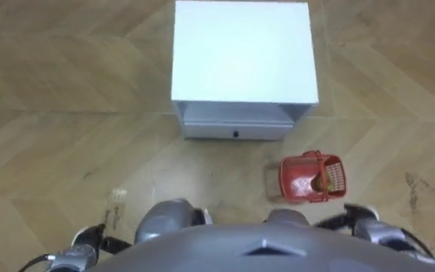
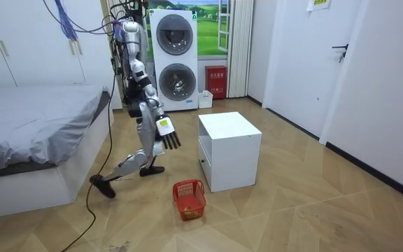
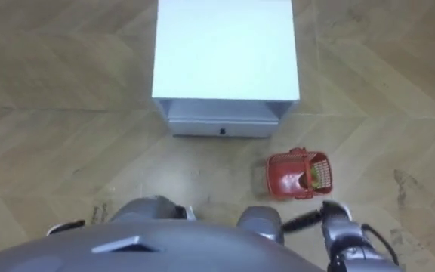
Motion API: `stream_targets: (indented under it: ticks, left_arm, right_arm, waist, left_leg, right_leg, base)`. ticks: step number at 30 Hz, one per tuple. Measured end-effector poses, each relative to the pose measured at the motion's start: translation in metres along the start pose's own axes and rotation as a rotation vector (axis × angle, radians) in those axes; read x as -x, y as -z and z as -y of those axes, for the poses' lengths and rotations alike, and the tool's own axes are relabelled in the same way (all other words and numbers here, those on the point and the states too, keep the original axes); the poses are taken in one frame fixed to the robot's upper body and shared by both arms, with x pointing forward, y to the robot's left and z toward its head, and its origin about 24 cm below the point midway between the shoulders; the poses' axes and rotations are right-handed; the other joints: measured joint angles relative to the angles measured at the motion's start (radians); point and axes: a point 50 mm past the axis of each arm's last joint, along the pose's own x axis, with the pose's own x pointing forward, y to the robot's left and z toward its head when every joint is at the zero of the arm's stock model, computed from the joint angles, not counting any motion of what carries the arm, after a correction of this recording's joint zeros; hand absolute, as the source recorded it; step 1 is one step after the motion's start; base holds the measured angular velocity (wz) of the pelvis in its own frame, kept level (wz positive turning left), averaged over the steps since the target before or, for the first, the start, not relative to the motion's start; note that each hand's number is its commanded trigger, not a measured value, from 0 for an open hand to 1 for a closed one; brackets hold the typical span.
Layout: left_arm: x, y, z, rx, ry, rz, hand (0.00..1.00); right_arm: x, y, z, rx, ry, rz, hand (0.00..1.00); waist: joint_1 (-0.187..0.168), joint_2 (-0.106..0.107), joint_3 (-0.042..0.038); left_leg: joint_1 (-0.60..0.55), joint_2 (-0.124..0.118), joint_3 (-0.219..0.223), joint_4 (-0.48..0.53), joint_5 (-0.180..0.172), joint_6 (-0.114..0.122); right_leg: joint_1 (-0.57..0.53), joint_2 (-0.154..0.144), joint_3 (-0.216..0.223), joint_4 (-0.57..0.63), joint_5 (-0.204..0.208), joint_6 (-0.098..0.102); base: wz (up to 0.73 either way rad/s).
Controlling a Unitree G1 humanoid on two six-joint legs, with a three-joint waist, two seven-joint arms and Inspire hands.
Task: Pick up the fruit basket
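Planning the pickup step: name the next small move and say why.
Probably bend and lower the right hand toward the red basket: it sits on the floor near the white cabinet, on the robot's right, below that open, empty hand.

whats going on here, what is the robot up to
The robot stands upright in mid-stride in front of a white cabinet. The red fruit basket sits on the wood floor by the cabinet's corner, ahead of the robot on its right, not yet touched. Its right robot hand hangs open, apart from the basket.
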Motion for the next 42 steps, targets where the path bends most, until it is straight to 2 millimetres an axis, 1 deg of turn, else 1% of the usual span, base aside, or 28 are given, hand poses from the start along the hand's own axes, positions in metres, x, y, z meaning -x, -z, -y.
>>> stream_targets:
  ticks: [1, 2, 3, 4, 5, 6, 7, 8, 9, 10, 11, 13, 14, 15, 16, 18, 19, 21, 22, 24, 27, 28, 30, 33, 36, 37, 40, 42]
  left_arm:
    - [-0.001, -0.015, -0.009, -0.001, -0.037, 0.03, 0.0]
    - [-0.001, -0.026, -0.014, 0.006, -0.056, 0.048, 0.0]
    - [-0.001, -0.043, -0.023, 0.032, -0.087, 0.08, 0.0]
    - [0.001, -0.069, -0.03, 0.043, -0.118, 0.138, 0.0]
    - [0.002, -0.081, -0.033, 0.058, -0.129, 0.17, 0.0]
    - [0.005, -0.1, -0.032, 0.087, -0.138, 0.221, 0.0]
    - [0.006, -0.109, -0.031, 0.104, -0.129, 0.249, 0.0]
    - [0.006, -0.108, -0.03, 0.108, -0.126, 0.25, 0.0]
    - [0.005, -0.104, -0.029, 0.1, -0.132, 0.237, 0.0]
    - [0.003, -0.092, -0.027, 0.086, -0.143, 0.196, 0.0]
    - [0.002, -0.086, -0.025, 0.076, -0.146, 0.177, 0.0]
    - [-0.001, -0.068, -0.019, 0.048, -0.143, 0.134, 0.0]
    - [-0.001, -0.065, -0.018, 0.047, -0.147, 0.126, 0.0]
    - [-0.001, -0.061, -0.018, 0.048, -0.158, 0.115, 0.0]
    - [-0.001, -0.058, -0.018, 0.066, -0.171, 0.115, 0.0]
    - [-0.001, -0.055, -0.019, 0.113, -0.198, 0.13, 0.0]
    - [-0.001, -0.056, -0.021, 0.135, -0.217, 0.144, 0.0]
    - [0.0, -0.053, -0.022, 0.159, -0.237, 0.153, 0.0]
    - [0.0, -0.051, -0.023, 0.164, -0.243, 0.152, 0.0]
    - [-0.001, -0.045, -0.023, 0.167, -0.251, 0.147, 0.0]
    - [-0.001, -0.029, -0.02, 0.132, -0.248, 0.111, 0.0]
    - [-0.001, -0.02, -0.02, 0.12, -0.249, 0.085, 0.0]
    - [-0.001, -0.012, -0.022, 0.114, -0.255, 0.062, 0.0]
    - [0.0, -0.002, -0.025, 0.105, -0.264, 0.05, 0.0]
    - [0.001, 0.006, -0.024, 0.099, -0.26, 0.038, 0.0]
    - [0.001, 0.007, -0.022, 0.096, -0.252, 0.037, 0.0]
    - [0.002, 0.018, -0.02, 0.089, -0.238, 0.019, 0.0]
    - [0.002, 0.022, -0.018, 0.074, -0.23, 0.01, 0.0]
  right_arm:
    - [0.0, -0.04, -0.006, -0.047, -0.006, 0.123, 0.0]
    - [0.0, -0.055, -0.008, -0.068, -0.013, 0.169, 0.0]
    - [0.003, -0.083, -0.009, -0.102, -0.02, 0.245, 0.0]
    - [0.006, -0.106, -0.006, -0.12, -0.014, 0.316, 0.0]
    - [0.007, -0.116, -0.004, -0.127, -0.008, 0.347, 0.0]
    - [0.009, -0.125, 0.001, -0.137, 0.001, 0.376, 0.0]
    - [0.009, -0.127, 0.003, -0.159, 0.0, 0.376, 0.0]
    - [0.008, -0.125, 0.003, -0.164, -0.003, 0.364, 0.0]
    - [0.007, -0.12, 0.003, -0.176, -0.009, 0.342, 0.0]
    - [0.005, -0.111, 0.004, -0.189, -0.01, 0.316, 0.0]
    - [0.004, -0.105, 0.005, -0.19, -0.005, 0.303, 0.0]
    - [0.003, -0.092, 0.01, -0.184, 0.031, 0.276, 0.0]
    - [0.003, -0.091, 0.011, -0.186, 0.036, 0.283, 0.0]
    - [0.005, -0.09, 0.011, -0.19, 0.039, 0.295, 0.0]
    - [0.006, -0.093, 0.012, -0.193, 0.044, 0.316, 0.0]
    - [0.009, -0.1, 0.012, -0.197, 0.043, 0.355, 0.0]
    - [0.01, -0.101, 0.012, -0.199, 0.045, 0.364, 0.0]
    - [0.011, -0.102, 0.011, -0.204, 0.05, 0.378, 0.0]
    - [0.011, -0.101, 0.012, -0.203, 0.058, 0.382, 0.0]
    - [0.011, -0.098, 0.012, -0.204, 0.069, 0.377, 0.0]
    - [0.011, -0.096, 0.014, -0.207, 0.09, 0.372, 0.0]
    - [0.011, -0.095, 0.014, -0.208, 0.101, 0.37, 0.0]
    - [0.012, -0.096, 0.016, -0.212, 0.114, 0.378, 0.0]
    - [0.013, -0.1, 0.019, -0.213, 0.122, 0.396, 0.0]
    - [0.016, -0.106, 0.027, -0.209, 0.14, 0.427, 0.0]
    - [0.017, -0.11, 0.033, -0.203, 0.154, 0.441, 0.0]
    - [0.018, -0.114, 0.049, -0.191, 0.196, 0.46, 0.0]
    - [0.019, -0.116, 0.059, -0.191, 0.236, 0.473, 0.0]
  waist:
    - [-0.002, 0.001, -0.0003]
    - [-0.006, 0.002, 0.0009]
    - [-0.009, -0.005, 0.0024]
    - [-0.01, -0.021, 0.01]
    - [-0.005, -0.028, 0.0169]
    - [0.001, -0.035, 0.0228]
    - [0.007, -0.047, 0.0288]
    - [0.01, -0.05, 0.0286]
    - [0.008, -0.051, 0.0287]
    - [-0.001, -0.054, 0.0298]
    - [-0.005, -0.057, 0.029]
    - [-0.019, -0.068, 0.0287]
    - [-0.025, -0.068, 0.0289]
    - [-0.036, -0.071, 0.029]
    - [-0.043, -0.074, 0.0288]
    - [-0.063, -0.076, 0.0292]
    - [-0.073, -0.09, 0.0281]
    - [-0.08, -0.102, 0.0243]
    - [-0.085, -0.106, 0.0238]
    - [-0.089, -0.115, 0.0241]
    - [-0.113, -0.12, 0.0212]
    - [-0.114, -0.123, 0.0199]
    - [-0.116, -0.128, 0.0218]
    - [-0.115, -0.14, 0.0207]
    - [-0.118, -0.144, 0.0202]
    - [-0.117, -0.138, 0.0221]
    - [-0.115, -0.136, 0.0211]
    - [-0.113, -0.134, 0.0209]
  left_leg:
    - [-0.093, 0.015, -0.022, 0.06, -0.005, -0.008]
    - [-0.145, 0.017, -0.042, 0.102, -0.008, -0.015]
    - [-0.244, 0.013, -0.065, 0.2, -0.021, -0.03]
    - [-0.35, 0.0, -0.082, 0.319, -0.043, -0.032]
    - [-0.399, -0.008, -0.086, 0.385, -0.057, -0.033]
    - [-0.493, -0.018, -0.096, 0.515, -0.084, -0.036]
    - [-0.567, -0.036, -0.106, 0.614, -0.104, -0.042]
    - [-0.603, -0.041, -0.111, 0.663, -0.116, -0.048]
    - [-0.664, -0.044, -0.116, 0.749, -0.144, -0.054]
    - [-0.716, -0.052, -0.112, 0.826, -0.166, -0.047]
    - [-0.736, -0.059, -0.108, 0.86, -0.175, -0.045]
    - [-0.814, -0.068, -0.079, 0.978, -0.208, -0.022]
    - [-0.828, -0.074, -0.075, 1.004, -0.215, -0.017]
    - [-0.846, -0.081, -0.058, 1.046, -0.23, -0.001]
    - [-0.856, -0.093, -0.042, 1.077, -0.242, 0.004]
    - [-0.866, -0.105, -0.019, 1.108, -0.254, 0.017]
    - [-0.867, -0.114, -0.004, 1.118, -0.258, 0.019]
    - [-0.867, -0.12, 0.006, 1.128, -0.263, 0.022]
    - [-0.867, -0.128, 0.006, 1.132, -0.264, 0.02]
    - [-0.867, -0.131, 0.006, 1.133, -0.266, 0.015]
    - [-0.868, -0.133, 0.006, 1.133, -0.264, 0.013]
    - [-0.868, -0.134, 0.006, 1.133, -0.263, 0.007]
    - [-0.868, -0.134, 0.007, 1.134, -0.264, -0.004]
    - [-0.875, -0.136, 0.006, 1.137, -0.263, -0.025]
    - [-0.898, -0.144, 0.006, 1.14, -0.253, -0.049]
    - [-0.902, -0.144, 0.0, 1.141, -0.25, -0.059]
    - [-0.899, -0.148, -0.001, 1.125, -0.242, -0.075]
    - [-0.897, -0.148, -0.001, 1.12, -0.24, -0.079]
  right_leg:
    - [0.003, -0.003, -0.001, -0.031, 0.027, 0.014]
    - [0.004, -0.003, -0.002, -0.052, 0.036, 0.024]
    - [0.014, -0.005, 0.002, -0.085, 0.035, 0.034]
    - [0.014, -0.015, 0.022, -0.081, -0.002, 0.046]
    - [0.009, -0.021, 0.041, -0.053, -0.066, 0.058]
    - [-0.015, -0.023, 0.055, 0.052, -0.24, 0.071]
    - [-0.05, -0.028, 0.069, 0.172, -0.349, 0.053]
    - [-0.078, -0.031, 0.082, 0.245, -0.38, 0.051]
    - [-0.131, -0.043, 0.089, 0.376, -0.41, 0.043]
    - [-0.164, -0.056, 0.097, 0.492, -0.422, 0.048]
    - [-0.177, -0.062, 0.103, 0.54, -0.426, 0.048]
    - [-0.227, -0.092, 0.136, 0.705, -0.432, 0.045]
    - [-0.23, -0.097, 0.141, 0.737, -0.432, 0.045]
    - [-0.228, -0.104, 0.15, 0.787, -0.432, 0.045]
    - [-0.225, -0.111, 0.168, 0.826, -0.432, 0.045]
    - [-0.217, -0.113, 0.184, 0.866, -0.432, 0.046]
    - [-0.212, -0.123, 0.196, 0.884, -0.431, 0.047]
    - [-0.204, -0.128, 0.203, 0.899, -0.428, 0.051]
    - [-0.195, -0.13, 0.2, 0.901, -0.428, 0.051]
    - [-0.192, -0.129, 0.199, 0.906, -0.429, 0.052]
    - [-0.188, -0.125, 0.198, 0.912, -0.429, 0.052]
    - [-0.188, -0.125, 0.2, 0.916, -0.429, 0.052]
    - [-0.188, -0.12, 0.205, 0.926, -0.43, 0.051]
    - [-0.188, -0.104, 0.22, 0.95, -0.438, 0.054]
    - [-0.19, -0.103, 0.225, 0.976, -0.467, 0.046]
    - [-0.193, -0.103, 0.226, 0.983, -0.472, 0.041]
    - [-0.197, -0.105, 0.226, 0.985, -0.473, 0.039]
    - [-0.199, -0.106, 0.226, 0.985, -0.473, 0.039]
  base:
    - [-0.04]
    - [0.15]
    - [0.42]
    - [0.48]
    - [0.53]
    - [0.45]
    - [0.36]
    - [0.16]
    - [0.14]
    - [0.21]
    - [0.31]
    - [0.19]
    - [0.21]
    - [0.24]
    - [0.23]
    - [0.19]
    - [0.18]
    - [0.14]
    - [0.15]
    - [0.11]
    - [0.08]
    - [0.05]
    - [0.04]
    - [0.09]
    - [0.15]
    - [0.07]
    - [0.03]
    - [0.02]
